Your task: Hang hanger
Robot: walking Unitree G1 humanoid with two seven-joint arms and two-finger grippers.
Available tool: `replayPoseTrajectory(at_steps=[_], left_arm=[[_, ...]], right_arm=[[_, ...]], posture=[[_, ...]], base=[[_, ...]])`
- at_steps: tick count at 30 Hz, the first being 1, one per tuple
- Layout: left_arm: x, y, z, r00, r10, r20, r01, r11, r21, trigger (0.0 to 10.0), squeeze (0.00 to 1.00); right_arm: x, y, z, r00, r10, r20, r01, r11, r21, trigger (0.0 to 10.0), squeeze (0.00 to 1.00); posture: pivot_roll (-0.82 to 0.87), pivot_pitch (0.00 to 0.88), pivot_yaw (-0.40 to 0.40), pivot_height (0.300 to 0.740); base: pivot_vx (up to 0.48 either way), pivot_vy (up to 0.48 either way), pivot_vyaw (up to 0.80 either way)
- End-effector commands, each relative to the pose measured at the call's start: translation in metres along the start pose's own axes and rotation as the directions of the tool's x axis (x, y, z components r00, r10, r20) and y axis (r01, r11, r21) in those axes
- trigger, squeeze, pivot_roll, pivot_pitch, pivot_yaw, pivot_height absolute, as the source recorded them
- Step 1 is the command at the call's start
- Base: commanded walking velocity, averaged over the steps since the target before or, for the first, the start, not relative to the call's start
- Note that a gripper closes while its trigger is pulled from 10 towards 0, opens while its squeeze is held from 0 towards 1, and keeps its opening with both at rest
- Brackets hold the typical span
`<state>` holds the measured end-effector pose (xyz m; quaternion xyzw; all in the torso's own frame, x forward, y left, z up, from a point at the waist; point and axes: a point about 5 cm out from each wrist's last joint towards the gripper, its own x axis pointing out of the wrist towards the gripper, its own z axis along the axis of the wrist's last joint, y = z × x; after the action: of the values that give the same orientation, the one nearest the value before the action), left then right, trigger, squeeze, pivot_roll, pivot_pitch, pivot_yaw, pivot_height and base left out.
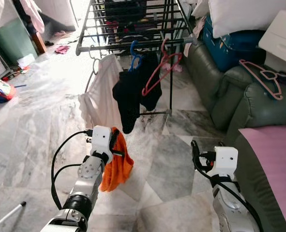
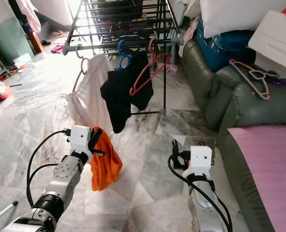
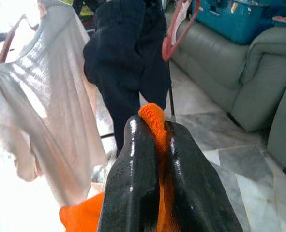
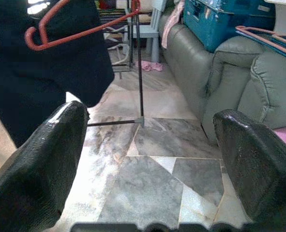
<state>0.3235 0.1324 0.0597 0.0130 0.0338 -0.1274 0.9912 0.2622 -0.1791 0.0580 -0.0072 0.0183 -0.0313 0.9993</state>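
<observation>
My left gripper (image 1: 114, 145) is raised in front of me, shut on an orange cloth (image 1: 116, 170) that droops below its fingers (image 3: 135, 159). Ahead stands a metal drying rack (image 1: 133, 47). On its front rail hang a white shirt (image 1: 101, 92), a black garment (image 1: 130, 96) on a blue hanger (image 1: 134, 55), and a bare red hanger (image 1: 161, 67). A pink hanger (image 1: 266, 79) lies on the sofa's arm at the right. My right gripper (image 4: 152, 145) is open and holds nothing, low at the right beside the sofa.
A green sofa (image 1: 239, 101) runs along the right, with a blue case (image 1: 230, 48) and white pillows piled on it and a pink cover (image 1: 278, 159) nearest me. Marble floor lies between me and the rack. Clutter sits at the far left, and a white rod (image 1: 7, 217) lies on the floor.
</observation>
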Motion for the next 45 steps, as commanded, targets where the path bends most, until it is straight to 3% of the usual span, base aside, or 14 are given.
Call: replayPoseTrajectory(at_steps=[1,12,26,45], left_arm=[[0.003,0.005,0.010,0.999,0.000,0.039,-0.001,1.000,0.007,10.0,0.00],[0.004,0.007,0.013,0.999,0.015,0.047,-0.014,1.000,-0.009,10.0,0.00],[-0.004,0.013,0.006,0.998,0.054,0.034,-0.053,0.998,-0.016,10.0,0.00],[-0.007,0.011,0.006,0.999,0.023,0.025,-0.023,1.000,0.001,10.0,0.00]], right_arm=[[0.002,0.005,0.006,1.000,0.020,0.024,-0.019,1.000,-0.003,10.0,0.00],[0.003,0.008,0.013,0.997,0.059,0.051,-0.056,0.997,-0.054,10.0,0.00],[0.002,0.013,0.011,0.995,0.095,0.034,-0.093,0.994,-0.065,10.0,0.00],[-0.001,0.015,0.011,0.996,0.086,0.025,-0.084,0.994,-0.064,10.0,0.00]], posture=[[-0.14,0.107,0.074,0.740],[-0.16,0.129,0.073,0.740],[-0.13,0.152,0.044,0.740],[-0.13,0.181,0.049,0.740]], base=[[0.382,0.000,0.00],[0.381,0.000,0.00],[0.347,0.263,0.00],[0.027,0.429,0.00]])
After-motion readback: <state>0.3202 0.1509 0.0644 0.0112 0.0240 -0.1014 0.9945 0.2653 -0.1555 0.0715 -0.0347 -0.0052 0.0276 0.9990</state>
